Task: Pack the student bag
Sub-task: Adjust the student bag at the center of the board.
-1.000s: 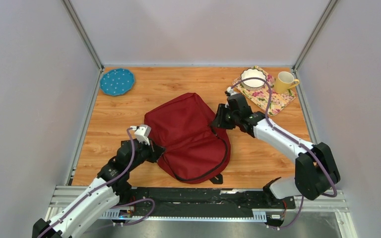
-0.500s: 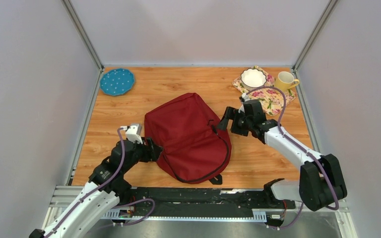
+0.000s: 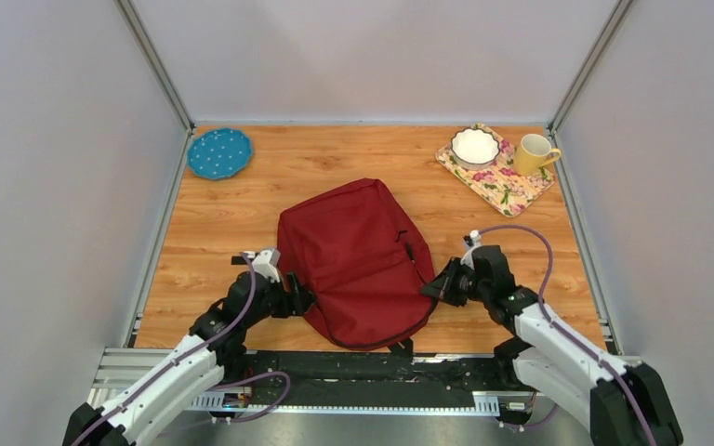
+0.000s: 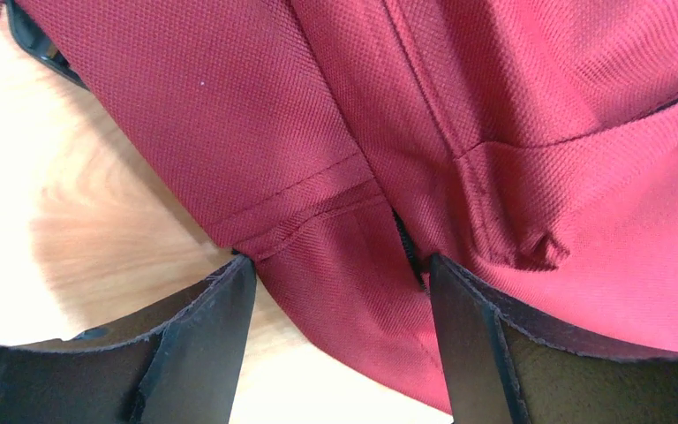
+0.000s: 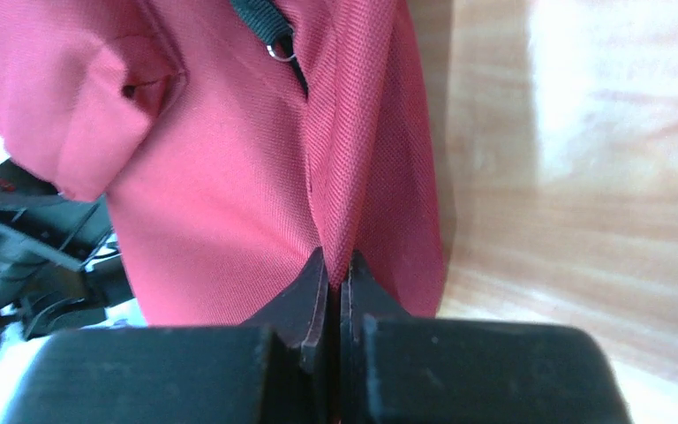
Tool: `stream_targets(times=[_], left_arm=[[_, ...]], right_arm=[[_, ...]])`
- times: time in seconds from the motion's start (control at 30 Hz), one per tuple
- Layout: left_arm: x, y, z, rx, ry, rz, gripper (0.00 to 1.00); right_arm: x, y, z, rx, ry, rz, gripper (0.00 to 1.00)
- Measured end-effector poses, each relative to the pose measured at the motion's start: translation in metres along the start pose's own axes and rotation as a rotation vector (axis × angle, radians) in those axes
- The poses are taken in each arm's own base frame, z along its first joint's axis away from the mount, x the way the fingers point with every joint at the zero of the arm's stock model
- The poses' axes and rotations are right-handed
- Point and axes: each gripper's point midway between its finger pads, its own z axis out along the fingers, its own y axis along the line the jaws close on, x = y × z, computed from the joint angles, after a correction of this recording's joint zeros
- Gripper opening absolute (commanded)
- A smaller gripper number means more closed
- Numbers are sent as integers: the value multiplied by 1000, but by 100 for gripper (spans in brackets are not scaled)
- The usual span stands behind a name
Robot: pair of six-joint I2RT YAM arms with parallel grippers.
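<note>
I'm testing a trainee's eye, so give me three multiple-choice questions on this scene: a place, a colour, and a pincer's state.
1. Where is the blue dotted round plate? A on the floral mat; B far left corner of the wooden table; C on the floor.
2. What colour is the ceramic mug? A yellow; B green; C black.
3. The left pincer is: A shut on a strap; B out of view; C open astride the edge of the dark red fabric backpack.
Answers: B, it lies in that corner; A, plainly yellow; C, fabric sits between spread fingers.
</note>
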Motion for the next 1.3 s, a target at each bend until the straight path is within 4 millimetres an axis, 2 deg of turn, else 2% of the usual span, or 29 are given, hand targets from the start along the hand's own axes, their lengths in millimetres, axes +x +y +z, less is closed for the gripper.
stream_targets(times=[0.1, 0.2, 0.27, 0.37, 0.4, 0.47, 0.5, 0.6, 0.67, 0.7, 0.8, 0.87, 0.93, 1.0, 1.1, 1.17, 1.23, 1.3], left_arm=[[-3, -7, 9, 32, 2, -6, 79], [-10, -15, 20, 56, 39, -25, 80], [-19, -23, 28, 72, 84, -44, 80], [-45, -44, 46, 123, 133, -44, 80], [-56, -52, 51, 144, 133, -36, 80], [-82, -68, 61, 193, 118, -19, 80], [-94, -76, 64, 216, 105, -11, 80], [-120, -92, 63, 271, 51, 30, 80], [-119, -95, 52, 292, 26, 53, 80], [-117, -94, 47, 294, 21, 58, 80], [-105, -84, 25, 273, -24, 85, 80], [-96, -76, 11, 255, -52, 97, 80], [-91, -69, 4, 235, -72, 107, 81], [-86, -63, 0, 217, -80, 110, 81], [-78, -58, 1, 213, -75, 107, 81], [-70, -55, 5, 214, -49, 96, 79], [-62, -54, 10, 222, -13, 81, 62], [-54, -56, 14, 243, 28, 56, 64]], right_arm=[[10, 8, -12, -85, -39, 40, 0], [5, 36, -33, -202, -116, 12, 0], [3, 48, -43, -249, -151, -3, 0], [9, 50, -43, -249, -139, 2, 0], [13, 47, -39, -235, -121, 8, 4], [25, 37, -28, -180, -67, 23, 25], [32, 32, -23, -147, -37, 23, 50], [45, 13, -15, -27, 23, 26, 80], [37, 8, -22, 69, -2, 3, 86], [25, 11, -27, 92, -46, -10, 89], [-18, 31, -49, 106, -216, -40, 91], [-47, 37, -64, 113, -331, -35, 92], [-68, 33, -72, 146, -406, -12, 93], [-85, 16, -71, 215, -432, 26, 93], [-91, -17, -57, 332, -380, 76, 93], [-86, -35, -42, 395, -306, 92, 93], [-79, -41, -31, 405, -243, 87, 93], [-77, -38, -19, 373, -193, 69, 91]])
